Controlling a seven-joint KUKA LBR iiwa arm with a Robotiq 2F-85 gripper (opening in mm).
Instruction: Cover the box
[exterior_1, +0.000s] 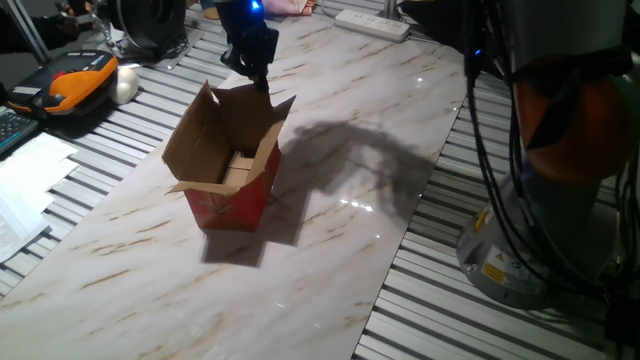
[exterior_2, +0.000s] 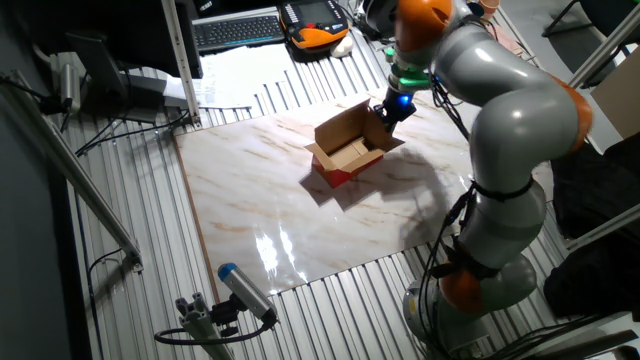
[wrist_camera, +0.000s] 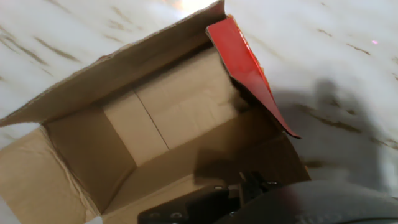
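The box (exterior_1: 232, 198) stands on the marble board (exterior_1: 350, 250), red outside and plain brown inside, with all of its top flaps standing open. In the other fixed view the box (exterior_2: 345, 160) sits near the board's far side. My gripper (exterior_1: 262, 80) hangs just above the back flap's top edge, fingers together and holding nothing. It also shows at the box's far right corner in the other fixed view (exterior_2: 386, 113). The hand view looks down into the empty brown inside (wrist_camera: 155, 124), with one red flap (wrist_camera: 245, 68) raised at the right. The gripper (wrist_camera: 249, 186) is a dark blur at the bottom.
An orange device (exterior_1: 80, 80), a white object beside it and papers (exterior_1: 25, 180) lie on the slatted table to the left. A power strip (exterior_1: 372, 24) lies at the back. The arm's base (exterior_1: 540, 230) and cables stand at the right. A blue-tipped tool (exterior_2: 240, 290) lies near the front.
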